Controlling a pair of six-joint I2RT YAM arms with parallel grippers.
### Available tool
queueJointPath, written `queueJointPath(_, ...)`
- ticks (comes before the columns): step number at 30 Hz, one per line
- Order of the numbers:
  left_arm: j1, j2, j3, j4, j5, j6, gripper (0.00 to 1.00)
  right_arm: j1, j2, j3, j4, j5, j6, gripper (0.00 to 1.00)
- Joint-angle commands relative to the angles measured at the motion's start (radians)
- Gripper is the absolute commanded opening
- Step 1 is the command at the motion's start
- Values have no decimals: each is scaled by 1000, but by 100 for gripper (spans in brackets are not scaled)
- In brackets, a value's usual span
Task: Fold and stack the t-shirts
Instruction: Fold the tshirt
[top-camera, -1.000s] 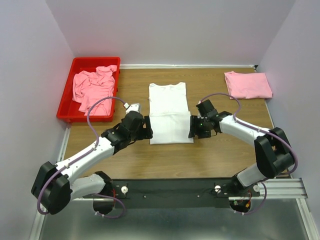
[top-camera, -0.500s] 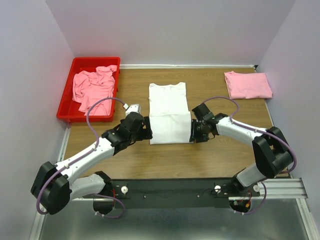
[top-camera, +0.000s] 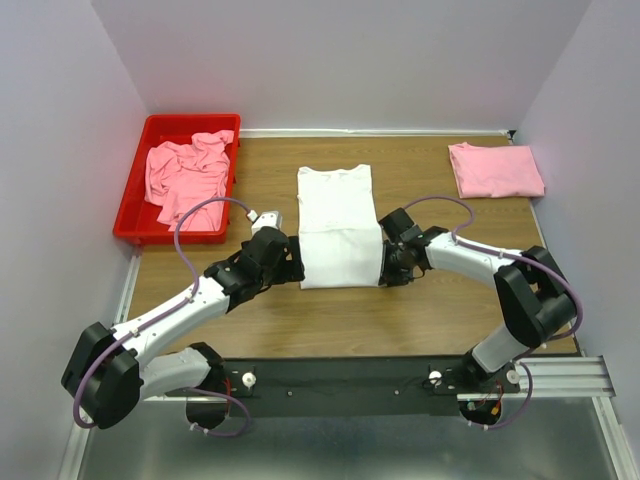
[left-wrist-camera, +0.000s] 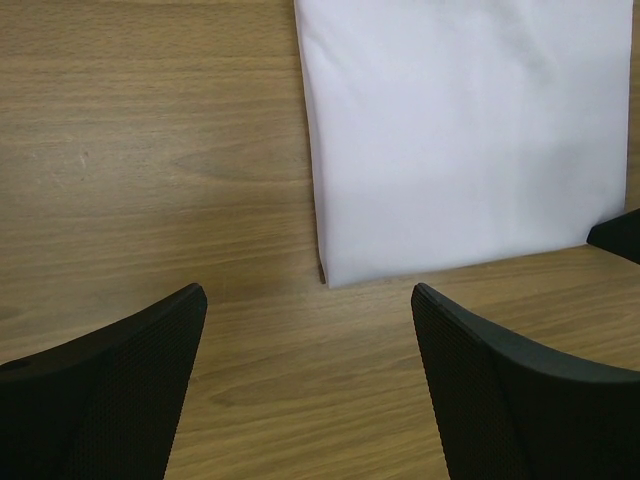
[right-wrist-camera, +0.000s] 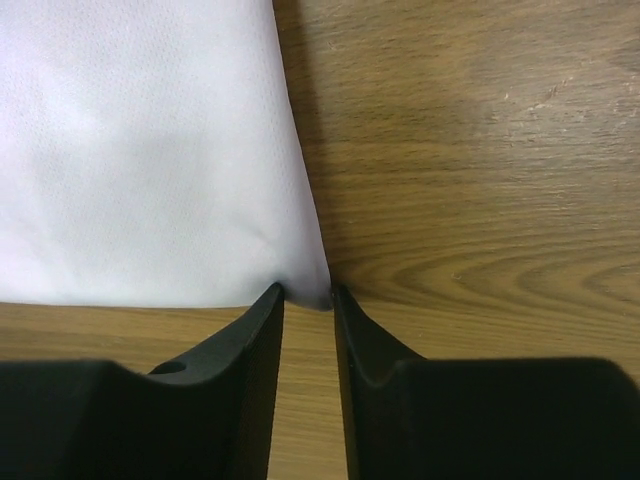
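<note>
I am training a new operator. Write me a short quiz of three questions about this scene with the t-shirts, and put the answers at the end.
1. True or false: the left gripper has its fingers wide apart.
2. Where do the crumpled pink t-shirts lie? A) in the red bin; B) beside the arms' bases; C) at the table's far right.
3. At which corner of the white t-shirt is the right gripper, as the top camera sees it?

Key: 1 true; 2 A; 3 the near right corner.
</note>
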Motion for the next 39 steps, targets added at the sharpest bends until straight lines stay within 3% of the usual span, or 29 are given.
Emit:
queueJointPath(1,-8,-4,-7,15,-39,2,91,24,94,-52,-8,69,25,32)
queueJointPath(6,-10,6,-4,6,-34,2,90,36,130,-63,-25,89,28,21)
queueJointPath(11,-16,49,9,-20,-10,-9,90,50,125,-67,-28,104,16,1)
queueJointPath(22,-91,242,124,-180,-22,-92,64,79,70,-60,-57,139,-45,1)
queueJointPath(31,-97,394,187,-201,-43,-187,60,90,58,-67,-44,181,-91,1)
queueJointPath(39,-97,434,211,-197,-55,-260,58,91,39,-89,-24,187,-118,1)
